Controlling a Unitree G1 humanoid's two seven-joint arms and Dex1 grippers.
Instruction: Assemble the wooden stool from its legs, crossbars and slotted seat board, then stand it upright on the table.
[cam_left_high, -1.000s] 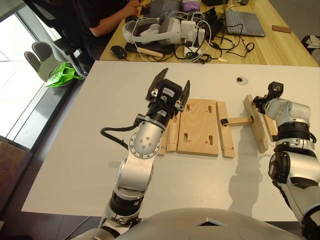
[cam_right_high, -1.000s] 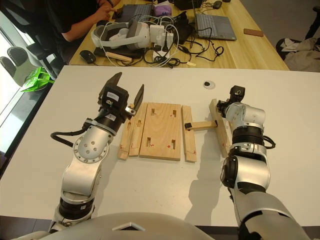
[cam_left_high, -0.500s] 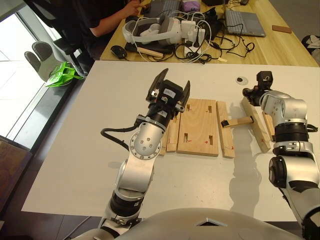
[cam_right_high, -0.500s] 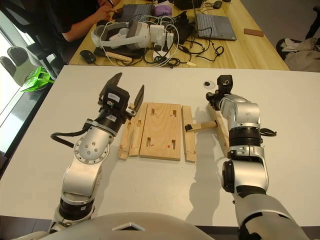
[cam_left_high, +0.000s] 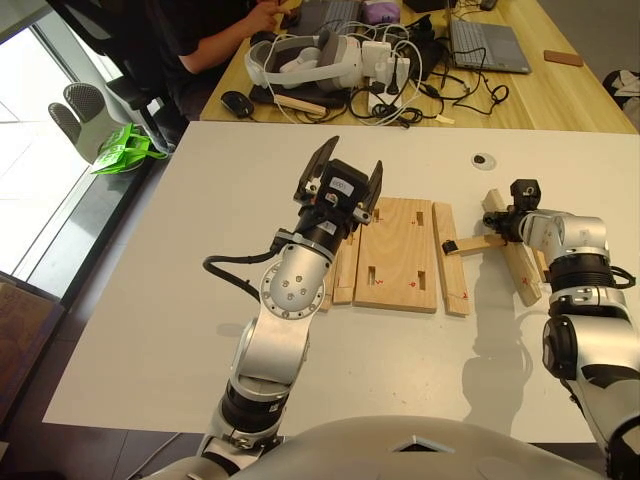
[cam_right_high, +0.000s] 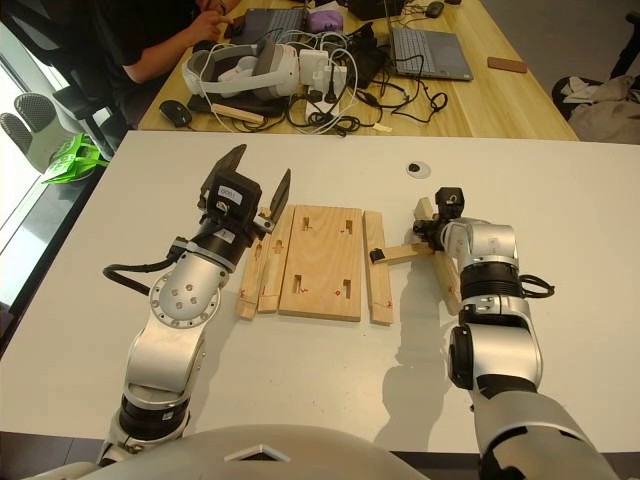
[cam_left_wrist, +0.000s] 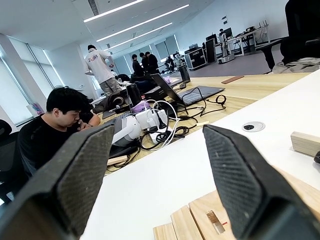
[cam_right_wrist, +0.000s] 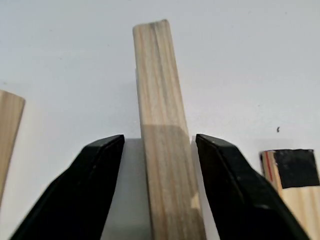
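Over on the left, the left end effector hangs above the white table. Its two black fingers are spread wide and there is nothing between them. It sits over two narrow wooden bars that lie flat, side by side, against the left edge of the slotted seat board. The seat board lies flat near the middle of the table with its slots facing up.

Just beside the board's right edge lies another narrow bar, parallel to the board. A short crossbar runs rightward from there. Its black-capped end is over that bar and its other end meets a longer leg. The leg lies flat, apart from the board and angled a little. I cannot tell whether the crossbar is seated in the leg or only touches it.

The right end effector is down at the far end of that leg, close to where the crossbar meets it. Its fingers stand moderately apart, one on each side of the wood. A slim gap shows on each side, so they are not pressed onto it. A black-ended wooden piece lies just beside one finger.

A round cable grommet sits in the table beyond the leg.
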